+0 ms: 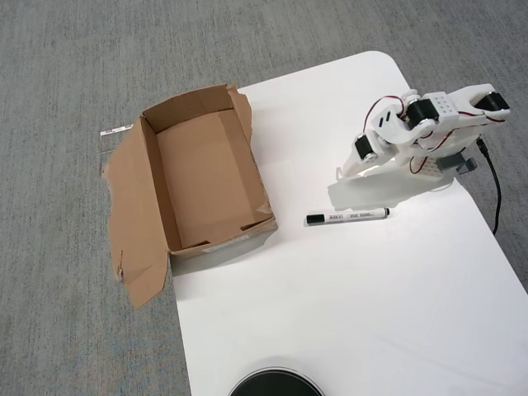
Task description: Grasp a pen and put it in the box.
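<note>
The overhead view shows the pen [347, 216], slim and white with a black cap at its left end, lying flat on the white table [371, 313]. The box [256, 176] is brown cardboard, open and empty, and sits at the table's left edge with a long torn flap [132, 223] splayed over the carpet. My white arm is folded at the table's upper right. Its gripper [343, 172] points down-left, just above the pen and apart from it, and holds nothing. White on white hides how its jaws stand.
A black round object [275, 384] pokes in at the bottom edge. A black cable [496, 188] runs down the table's right side from the arm's base. Grey carpet [66, 82] surrounds the table, whose left edge runs under the box.
</note>
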